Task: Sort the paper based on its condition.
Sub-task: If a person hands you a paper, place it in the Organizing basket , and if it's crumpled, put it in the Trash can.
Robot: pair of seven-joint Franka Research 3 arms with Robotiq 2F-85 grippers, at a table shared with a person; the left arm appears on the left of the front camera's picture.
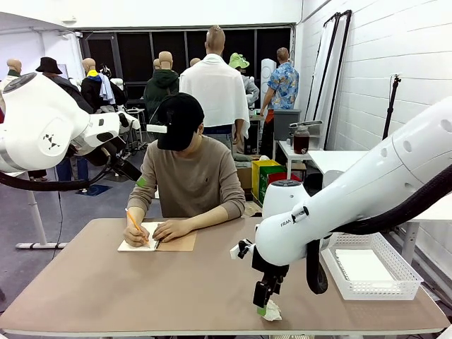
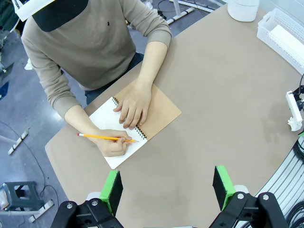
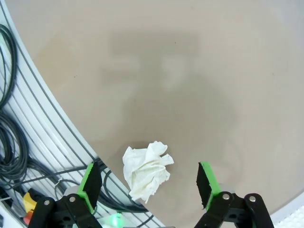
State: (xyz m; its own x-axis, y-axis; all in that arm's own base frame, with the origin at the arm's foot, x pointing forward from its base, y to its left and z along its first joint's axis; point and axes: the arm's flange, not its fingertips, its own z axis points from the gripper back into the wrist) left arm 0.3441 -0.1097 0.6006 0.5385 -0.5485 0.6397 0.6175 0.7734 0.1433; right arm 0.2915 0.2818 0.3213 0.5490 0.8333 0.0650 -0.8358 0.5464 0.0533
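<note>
My right gripper (image 3: 149,183), jaws wide apart, hangs over the crumpled paper (image 3: 145,172); it lies just ahead, centred in my opening.

You see the paper (image 3: 146,171) crumpled and rough at the near edge of the table (image 3: 190,71), whose top is smooth and matt. The basket (image 1: 374,289) at its right edge is white plastic.
</note>
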